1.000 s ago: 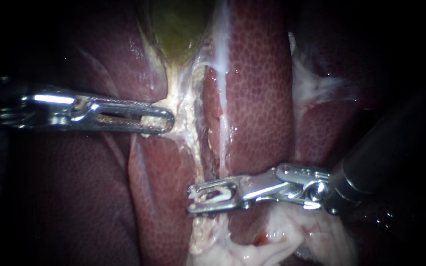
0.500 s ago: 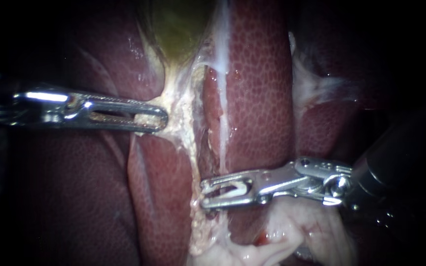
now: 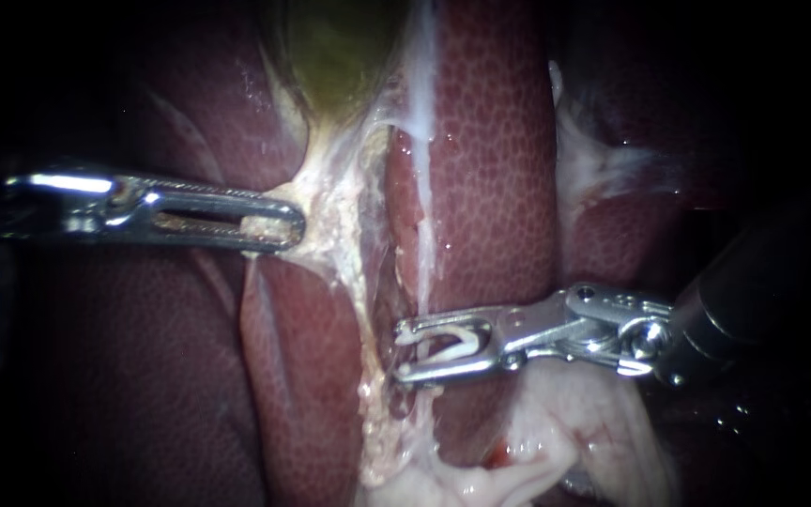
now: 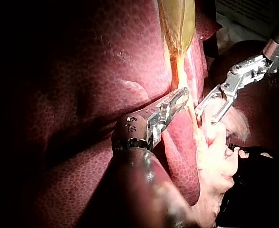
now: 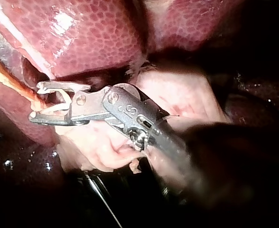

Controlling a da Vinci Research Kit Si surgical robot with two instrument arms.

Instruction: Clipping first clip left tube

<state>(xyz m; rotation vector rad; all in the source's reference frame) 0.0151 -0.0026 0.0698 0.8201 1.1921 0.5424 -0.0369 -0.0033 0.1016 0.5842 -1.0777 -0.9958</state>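
The green gallbladder (image 3: 335, 47) narrows into pale tissue between lobes of the liver (image 3: 490, 188). My left instrument (image 3: 288, 225) is shut on that pale tissue at the neck and holds it stretched to the left. From there the left tube (image 3: 365, 310), a pale yellowish strand, runs down. My right instrument (image 3: 398, 352) holds a white clip (image 3: 448, 345) between its wide-set jaws. The jaw tips sit at the tube's right edge. In the left wrist view the right instrument (image 4: 208, 111) stands just beside the tube (image 4: 192, 111). The right wrist view shows the clip (image 5: 58, 97).
A thin white strand (image 3: 424, 235) runs down the liver to the right of the left tube. Loose pale fatty tissue (image 3: 556, 432) lies under the right instrument's shaft. More whitish tissue (image 3: 603, 160) sits at the upper right.
The right instrument has drawn back to the right and slightly up, so its tips no longer reach across the left tube. The left instrument has pulled the neck tissue further left.
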